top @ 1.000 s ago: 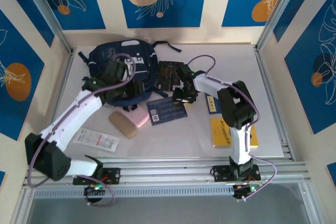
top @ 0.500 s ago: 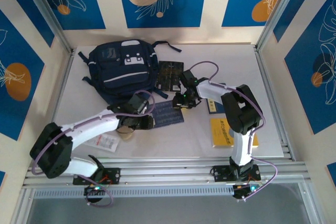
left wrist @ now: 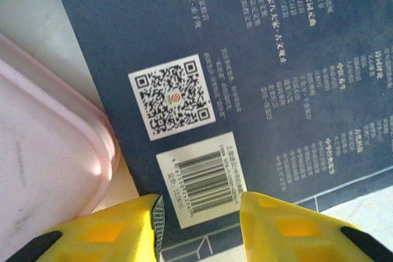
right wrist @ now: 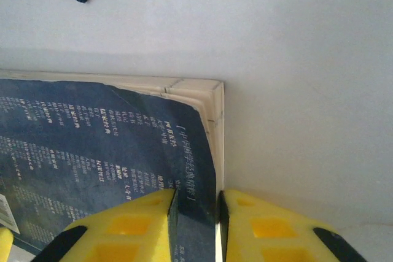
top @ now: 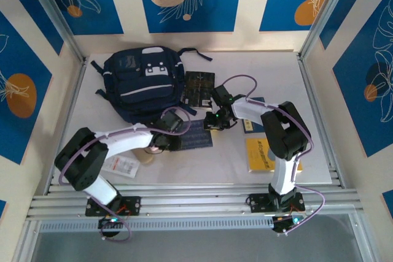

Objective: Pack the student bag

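Your right pincer [right wrist: 196, 216] is pinched nearly closed on a corner of the dark blue softcover book [right wrist: 92, 151]. Your left pincer [left wrist: 199, 225] is partly open over that book's barcode, gripping nothing as far as I can tell, with a pink plastic case [left wrist: 43, 151] just left of it. The navy fabric student bag [top: 144, 84] sits beyond the left pincer.

The left arm [top: 123, 139] and right arm [top: 249, 110] match: white tube links between chunky black joints, a lilac cable [top: 241, 80] trailing loose along each. A small green light [top: 216, 115] glows on the right one. The left tool [left wrist: 199, 225] and right tool [right wrist: 195, 216] carry bright yellow fingers [left wrist: 288, 225] with recessed pockets.
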Robot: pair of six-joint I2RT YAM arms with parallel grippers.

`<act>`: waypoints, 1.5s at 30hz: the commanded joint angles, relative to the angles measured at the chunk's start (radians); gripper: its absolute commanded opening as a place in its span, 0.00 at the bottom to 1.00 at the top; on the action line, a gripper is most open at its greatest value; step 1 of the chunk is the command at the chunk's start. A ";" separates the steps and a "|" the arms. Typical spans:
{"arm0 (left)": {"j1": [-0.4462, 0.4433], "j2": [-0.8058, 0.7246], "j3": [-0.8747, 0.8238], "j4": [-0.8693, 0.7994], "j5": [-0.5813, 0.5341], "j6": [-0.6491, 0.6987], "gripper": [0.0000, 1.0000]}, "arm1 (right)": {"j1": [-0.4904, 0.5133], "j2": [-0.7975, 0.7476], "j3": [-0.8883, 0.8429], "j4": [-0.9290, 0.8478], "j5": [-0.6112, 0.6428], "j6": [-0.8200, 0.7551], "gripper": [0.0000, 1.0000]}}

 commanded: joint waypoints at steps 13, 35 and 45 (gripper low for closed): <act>-0.003 0.111 0.044 0.009 0.039 0.069 0.27 | 0.020 -0.128 -0.091 0.068 -0.270 -0.026 0.20; -0.020 0.021 0.084 -0.058 0.038 0.115 0.37 | -0.041 -0.092 -0.114 0.072 -0.279 0.004 0.02; -0.147 -0.144 0.210 -0.202 -0.106 0.331 0.65 | -0.093 -0.236 -0.117 -0.027 -0.370 0.151 0.01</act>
